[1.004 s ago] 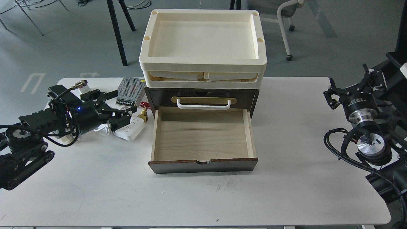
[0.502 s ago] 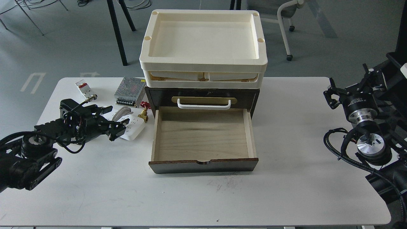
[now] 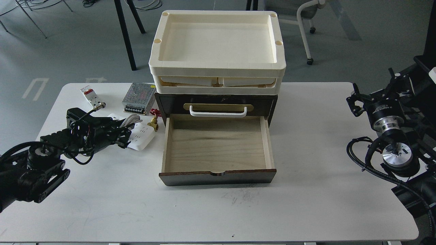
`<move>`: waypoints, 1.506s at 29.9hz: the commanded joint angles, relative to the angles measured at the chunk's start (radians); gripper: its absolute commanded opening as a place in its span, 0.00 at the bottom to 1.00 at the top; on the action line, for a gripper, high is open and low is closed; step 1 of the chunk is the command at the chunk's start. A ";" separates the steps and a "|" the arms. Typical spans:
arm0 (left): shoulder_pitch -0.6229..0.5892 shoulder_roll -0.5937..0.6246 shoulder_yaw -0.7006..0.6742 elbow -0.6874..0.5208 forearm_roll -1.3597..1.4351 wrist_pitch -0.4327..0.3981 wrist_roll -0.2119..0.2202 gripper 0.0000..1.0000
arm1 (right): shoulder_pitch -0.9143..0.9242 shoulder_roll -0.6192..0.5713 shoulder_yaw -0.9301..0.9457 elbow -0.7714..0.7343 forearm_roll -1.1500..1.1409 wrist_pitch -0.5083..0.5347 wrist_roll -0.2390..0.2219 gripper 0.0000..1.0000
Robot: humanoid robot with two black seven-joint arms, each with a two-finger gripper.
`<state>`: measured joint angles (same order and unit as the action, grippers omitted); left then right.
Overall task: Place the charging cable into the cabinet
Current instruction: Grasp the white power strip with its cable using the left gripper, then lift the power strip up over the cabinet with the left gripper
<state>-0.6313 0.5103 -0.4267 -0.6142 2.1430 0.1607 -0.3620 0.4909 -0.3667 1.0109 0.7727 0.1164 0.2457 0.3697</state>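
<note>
The charging cable (image 3: 142,135), a flat white power strip with its cord looped behind it, lies on the white table just left of the cabinet. My left gripper (image 3: 125,135) comes in low from the left, its dark fingers closed in on the strip's left end. The cabinet (image 3: 218,102) is a dark brown drawer unit with a white bar handle on its upper drawer. Its lower drawer (image 3: 218,177) is pulled out, showing a pale, empty wood interior. My right gripper (image 3: 354,101) hangs open and empty at the far right, well away from the cabinet.
Cream plastic trays (image 3: 218,69) are stacked on top of the cabinet. A perforated metal power-supply box (image 3: 138,98), a white-and-red breaker (image 3: 89,94) and a small brass fitting (image 3: 153,124) lie around the strip. The table edge (image 3: 218,238) runs along the front.
My left gripper dropped from above the strip and drew back left. Its wide-open fingers have now closed in on the strip's left end. The right arm has not moved.
</note>
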 commanded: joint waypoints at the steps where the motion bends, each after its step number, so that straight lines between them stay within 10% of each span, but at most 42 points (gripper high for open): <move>1: -0.013 -0.001 0.000 0.016 -0.002 0.000 -0.003 0.15 | 0.000 0.000 0.000 -0.001 0.000 0.000 0.000 1.00; 36: -0.324 0.323 -0.001 -0.111 -0.120 -0.013 -0.069 0.07 | 0.000 0.000 0.000 -0.001 0.000 0.000 0.000 1.00; 45: -0.554 0.474 -0.017 -0.490 -0.126 -0.237 -0.058 0.06 | 0.000 0.000 0.000 -0.001 0.000 0.000 0.000 1.00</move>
<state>-1.1184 0.9447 -0.4327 -0.9738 2.0203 0.0134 -0.4262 0.4909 -0.3667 1.0109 0.7717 0.1166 0.2454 0.3697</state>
